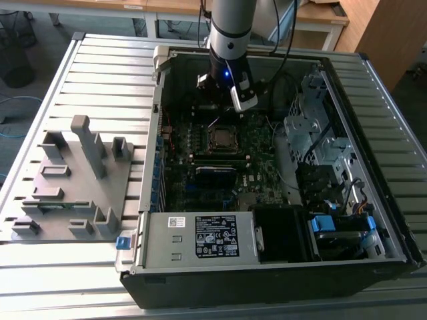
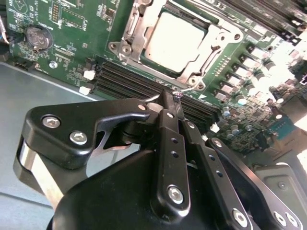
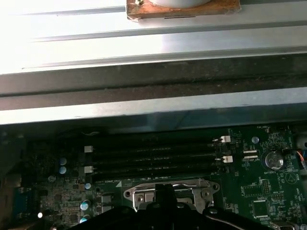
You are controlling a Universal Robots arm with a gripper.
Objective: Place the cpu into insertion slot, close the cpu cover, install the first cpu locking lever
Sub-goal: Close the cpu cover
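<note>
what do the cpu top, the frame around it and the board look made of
Small square silver-grey cpu: probably metal on top, dull matte sheen without glare. Thin silvery cpu cover frame around it: stamped sheet metal by the look, brighter, with crisp edges and holes. Green circuit board: likely coated laminate, slightly glossy, with fine printed markings.

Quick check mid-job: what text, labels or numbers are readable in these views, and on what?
None reads clearly.
black label on the grey metal box: print too small.
white sticker on that box: too small.
motherboard white lettering, second wrist view: blurred.
</note>
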